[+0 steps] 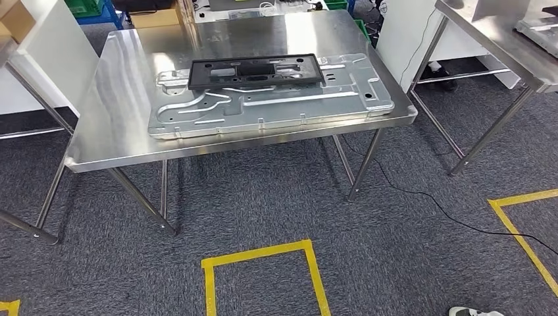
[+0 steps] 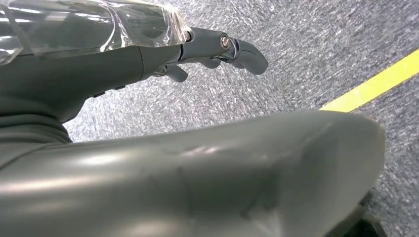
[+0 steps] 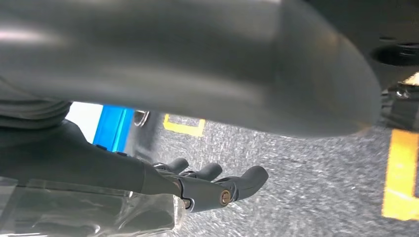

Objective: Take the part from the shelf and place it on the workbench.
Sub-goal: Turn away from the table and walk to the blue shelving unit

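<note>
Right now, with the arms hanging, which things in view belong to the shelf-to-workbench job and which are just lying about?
Job:
- black plastic frame part, lying on the sheet-metal panel
- steel workbench
- left hand and right hand, both holding nothing

Lying about:
- sheet-metal panel under the part
- second steel table
- yellow floor tape
- black cable

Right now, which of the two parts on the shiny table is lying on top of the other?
The black plastic frame. It lies on the big silver metal panel, which sits flat on the table.
</note>
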### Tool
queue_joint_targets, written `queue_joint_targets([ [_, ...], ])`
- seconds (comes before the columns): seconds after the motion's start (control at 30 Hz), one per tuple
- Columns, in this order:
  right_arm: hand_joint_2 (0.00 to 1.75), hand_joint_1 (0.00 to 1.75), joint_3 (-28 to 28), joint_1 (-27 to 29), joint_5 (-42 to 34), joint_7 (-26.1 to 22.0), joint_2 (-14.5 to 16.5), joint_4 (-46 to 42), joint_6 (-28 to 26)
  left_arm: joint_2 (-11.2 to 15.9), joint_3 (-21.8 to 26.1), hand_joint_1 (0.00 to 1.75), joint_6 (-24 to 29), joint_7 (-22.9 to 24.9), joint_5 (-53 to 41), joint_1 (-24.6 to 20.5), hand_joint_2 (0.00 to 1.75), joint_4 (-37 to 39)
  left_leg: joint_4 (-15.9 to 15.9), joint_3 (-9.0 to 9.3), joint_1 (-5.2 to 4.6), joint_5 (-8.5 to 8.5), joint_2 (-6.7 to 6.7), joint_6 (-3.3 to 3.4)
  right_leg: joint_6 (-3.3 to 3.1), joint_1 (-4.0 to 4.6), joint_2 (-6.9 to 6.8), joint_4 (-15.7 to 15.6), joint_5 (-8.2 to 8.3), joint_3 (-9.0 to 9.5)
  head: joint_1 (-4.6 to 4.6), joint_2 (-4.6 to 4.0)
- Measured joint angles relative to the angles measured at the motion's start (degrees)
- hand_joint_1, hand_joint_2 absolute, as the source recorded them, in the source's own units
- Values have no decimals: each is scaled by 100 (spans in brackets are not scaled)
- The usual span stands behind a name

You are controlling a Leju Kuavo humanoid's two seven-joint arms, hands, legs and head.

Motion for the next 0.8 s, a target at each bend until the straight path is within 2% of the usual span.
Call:
queue_joint_targets([
  [0.03, 0, 0, -37, -10, 10, -33, 34, 107, -6, 3, 10, 0, -1, 0, 4, -8, 0, 0, 5, -25, 3, 41, 7, -28, -24, 26, 2, -144, -29, 62, -2, 0],
  [0.1, 0, 0, -90, -15, 56, -91, 100, 286, -19, 16, 28, 0, -6, 1, 15, -15, 0, 0, 19, -61, 16, 81, 4, -87, -96, 21, -6, -194, 42, 20, 2, -1],
  [0.13, 0, 0, -107, -21, 94, -112, 126, 354, -27, 25, 34, 0, -9, 2, 21, -11, 0, 0, 93, -104, 26, -11, -7, -127, -140, 6, -15, -206, 87, -16, 3, 0],
  [0.17, 0, 0, -118, -27, 135, -126, 150, 416, -31, 33, 40, 0, -11, 3, 28, -5, 0, 0, 280, -172, 44, -205, -18, -172, -184, -13, -24, -217, 141, -60, 1, 0],
  [0.2, 0, 0, -123, -35, 176, -137, 174, 474, -35, 42, 46, 0, -13, 4, 37, -1, 0, 0, 607, -276, 76, -497, -27, -221, -209, -20, -32, -218, 192, -110, -1, 0],
  [0.23, 44, 0, -125, -39, 203, -144, 193, 528, -39, 45, 52, 0, -14, 4, 45, 3, 0, 0, 1027, -393, 103, -797, -29, -269, -226, -21, -33, -217, 243, -175, -7, 0],
  [0.27, 87, 0, -125, -39, 221, -149, 212, 577, -39, 50, 57, 0, -14, 4, 51, 6, 0, 0, 1448, -486, 131, -1027, -29, -305, -227, -22, -35, -216, 296, -243, -11, -1],
  [0.3, 131, 0, -125, -40, 230, -153, 231, 622, -42, 56, 60, 0, -14, 4, 55, 8, 0, 0, 1750, -520, 154, -1129, -29, -333, -218, -23, -37, -213, 352, -316, -12, -1],
  [0.33, 175, 0, -125, -41, 237, -157, 248, 663, -53, 62, 62, 0, -14, 4, 58, 9, 0, 0, 1842, -454, 174, -1085, -29, -352, -206, -27, -38, -210, 407, -389, -13, -1],
  [0.37, 175, 0, -125, -42, 246, -163, 262, 699, -73, 67, 63, 0, -14, 4, 60, 9, 0, 0, 1702, -279, 191, -939, -29, -366, -188, -34, -37, -207, 461, -460, -14, -1],
  [0.43, 175, 0, -125, -45, 262, -175, 285, 756, -125, 74, 64, 0, -14, 6, 63, -3, 0, 0, 891, 327, 214, -656, -35, -382, -132, -42, -29, -194, 564, -580, -14, -1],
  [0.47, 175, 0, -125, -49, 265, -178, 293, 776, -144, 75, 64, 0, -14, 6, 64, -14, 0, 0, 406, 638, 210, -624, -51, -368, -98, -39, -25, -187, 613, -623, -13, 0],
  [0.5, 175, 0, -125, -54, 263, -179, 298, 795, -155, 75, 65, 0, -14, 7, 67, -26, 0, 0, 38, 853, 200, -650, -68, -341, -63, -33, -24, -186, 669, -657, -11, 0],
  [0.53, 175, 0, -125, -59, 259, -176, 302, 814, -162, 75, 65, 0, -15, 8, 69, -34, 0, 0, -173, 956, 181, -693, -84, -304, -28, -26, -25, -190, 727, -686, -10, 0],
  [0.6, 175, 0, -126, -62, 244, -165, 309, 860, -176, 75, 66, 0, -16, 12, 78, -27, 0, 0, -242, 900, 165, -669, -87, -191, 39, -38, -18, -186, 802, -743, -9, 0],
  [0.63, 175, 0, -126, -60, 235, -160, 310, 882, -185, 75, 66, 0, -19, 13, 79, -19, 0, 0, -230, 840, 163, -621, -78, -126, 66, -48, -9, -119, 715, -787, -8, 1],
  [0.67, 175, 0, -127, -56, 229, -156, 312, 902, -192, 75, 66, 0, -21, 15, 80, -13, 0, 0, -230, 779, 163, -561, -67, -56, 84, -58, -1, 58, 504, -854, -7, 1],
  [0.7, 175, 0, -127, -52, 224, -154, 314, 922, -197, 75, 66, 0, -25, 15, 80, -12, 0, 0, -231, 711, 157, -494, -58, 4, 94, -68, 6, 363, 193, -947, -4, 1],
  [0.73, 175, 0, -126, -52, 223, -154, 318, 935, -200, 75, 66, 0, -29, 15, 79, -13, 0, 0, -228, 639, 136, -428, -52, 40, 100, -64, 8, 770, -147, -1051, 0, 1],
  [0.77, 175, 0, -126, -52, 222, -153, 321, 946, -202, 75, 66, 0, -34, 15, 79, -14, 0, 0, -224, 560, 113, -358, -47, 64, 103, -61, 9, 1199, -407, -1139, 2, 0],
  [0.8, 175, 0, -126, -52, 221, -153, 323, 957, -204, 74, 66, 0, -39, 15, 79, -12, 0, 0, -219, 474, 91, -291, -42, 75, 103, -57, 10, 1540, -525, -1176, 4, 0],
])
